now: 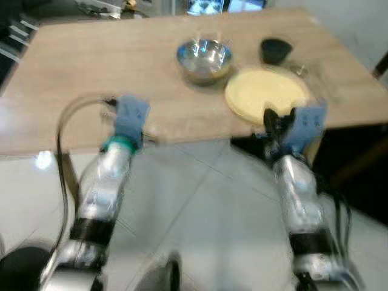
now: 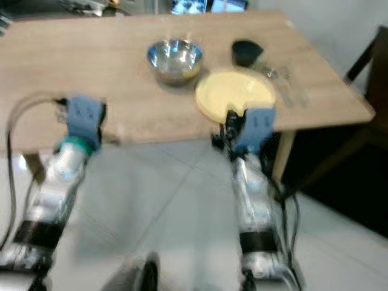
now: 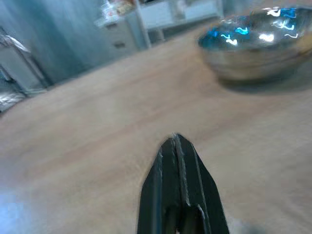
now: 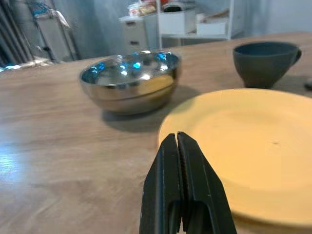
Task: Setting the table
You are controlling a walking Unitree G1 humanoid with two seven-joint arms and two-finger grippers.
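A steel bowl (image 1: 204, 59) stands mid-table on the wooden table (image 1: 91, 66). A yellow plate (image 1: 267, 94) lies to its right, near the front edge. Behind the plate sits a dark cup (image 4: 263, 61). My right gripper (image 4: 176, 138) is shut and empty, low over the table at the plate's near rim. My left gripper (image 3: 176, 140) is also shut with nothing in it. It hovers above the bare wood near the front edge, left of the bowl (image 3: 258, 46).
Something small and shiny (image 2: 277, 77), too blurred to name, lies right of the plate. A dark chair (image 2: 371, 57) stands off the table's right end. White tiled floor (image 1: 200, 200) lies below my arms. Shelves and cabinets (image 4: 190, 22) stand beyond the table.
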